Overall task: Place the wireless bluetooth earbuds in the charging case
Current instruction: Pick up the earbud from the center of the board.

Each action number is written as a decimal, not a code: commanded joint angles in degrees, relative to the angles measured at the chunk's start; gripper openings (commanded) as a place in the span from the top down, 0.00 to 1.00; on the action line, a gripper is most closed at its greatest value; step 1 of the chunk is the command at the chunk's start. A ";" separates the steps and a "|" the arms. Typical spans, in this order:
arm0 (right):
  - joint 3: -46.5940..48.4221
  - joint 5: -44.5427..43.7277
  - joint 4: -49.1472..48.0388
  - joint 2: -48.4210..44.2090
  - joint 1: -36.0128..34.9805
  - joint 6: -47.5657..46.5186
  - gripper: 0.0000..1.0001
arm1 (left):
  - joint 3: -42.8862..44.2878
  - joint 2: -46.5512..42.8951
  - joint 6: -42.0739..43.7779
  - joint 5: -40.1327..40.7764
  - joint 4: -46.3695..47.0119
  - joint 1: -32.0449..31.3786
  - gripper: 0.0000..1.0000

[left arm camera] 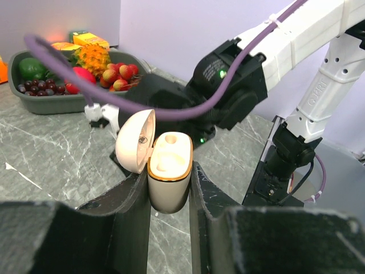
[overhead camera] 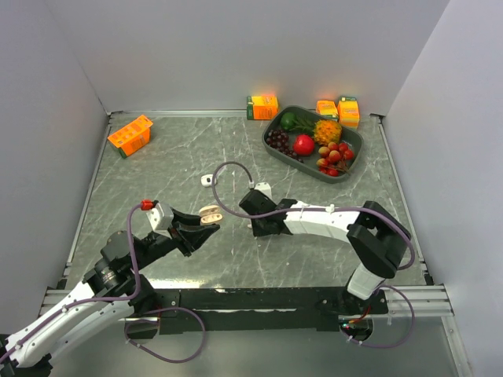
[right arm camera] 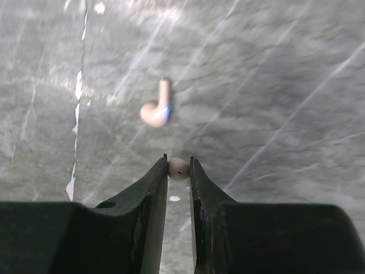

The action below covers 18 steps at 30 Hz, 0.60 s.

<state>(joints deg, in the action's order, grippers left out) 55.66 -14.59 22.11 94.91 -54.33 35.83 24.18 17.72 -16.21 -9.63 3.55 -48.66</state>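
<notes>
Grey marble table [overhead camera: 157,165]; fruit tray [overhead camera: 268,146] at the far right, clear of the work. The right arm [overhead camera: 330,220] reaches in low across the middle, and the left arm [overhead camera: 118,271] angles up from the near left.

Clamped in the left gripper [left arm camera: 169,185]: the beige case [left arm camera: 170,154], gripped round its lower body, upright, with the lid [left arm camera: 136,140] hinged back. The mouth faces up, probably offered as a steady target. Both wells look empty.

The right gripper [right arm camera: 178,160] is pressed together on one beige earbud [right arm camera: 178,169], nipped at the very fingertips just over the marble. A second earbud [right arm camera: 155,112] lies loose just beyond those tips.

The pinched earbud sits just right of the case, apart from it and seemingly below its mouth. My guess is it needs lifting, then carrying left over a well
</notes>
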 commanded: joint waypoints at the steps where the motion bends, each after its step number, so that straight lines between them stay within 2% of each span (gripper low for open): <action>1: 1.38 -2.11 -0.05 -5.35 1.77 -2.52 1.00 | 0.51 -0.49 -0.05 0.40 1.55 0.15 0.99; 9: 1.56 -3.51 1.27 -10.01 2.47 -3.05 1.00 | 0.34 -0.22 -0.32 1.19 1.63 0.15 0.99; 18: 4.89 -8.87 5.57 -18.71 2.91 -6.30 1.00 | -0.19 0.39 -0.67 2.24 2.60 0.15 0.99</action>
<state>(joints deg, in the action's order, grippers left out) 56.64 -19.11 25.50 82.48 -51.86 31.94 24.03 17.78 -16.25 -8.69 3.60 -48.66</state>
